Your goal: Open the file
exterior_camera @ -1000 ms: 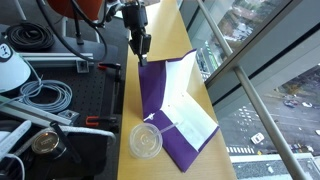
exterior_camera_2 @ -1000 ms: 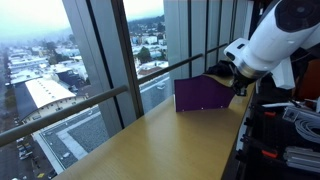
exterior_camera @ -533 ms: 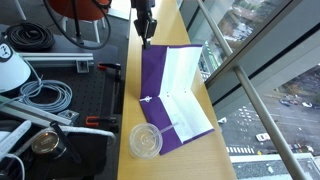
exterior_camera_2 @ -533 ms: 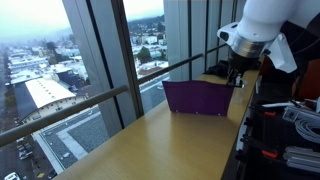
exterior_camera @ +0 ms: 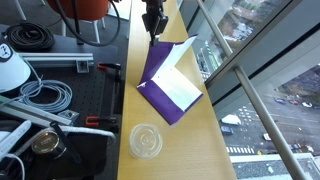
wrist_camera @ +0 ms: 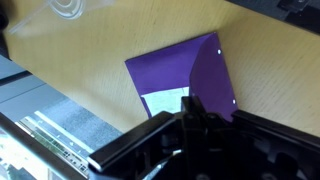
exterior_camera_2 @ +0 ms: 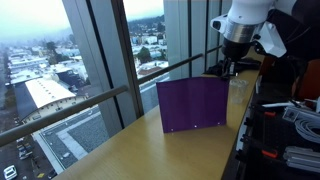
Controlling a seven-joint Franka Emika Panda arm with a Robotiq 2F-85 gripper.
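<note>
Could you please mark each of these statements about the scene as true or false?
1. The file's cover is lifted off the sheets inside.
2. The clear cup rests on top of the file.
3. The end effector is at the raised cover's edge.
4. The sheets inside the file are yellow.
1. True. The file is open, and its cover stands up steeply in an exterior view.
2. False. The clear cup stands on the wooden table, apart from the file.
3. True. The end effector grips the cover's top edge.
4. False. The exposed sheets are white.
</note>
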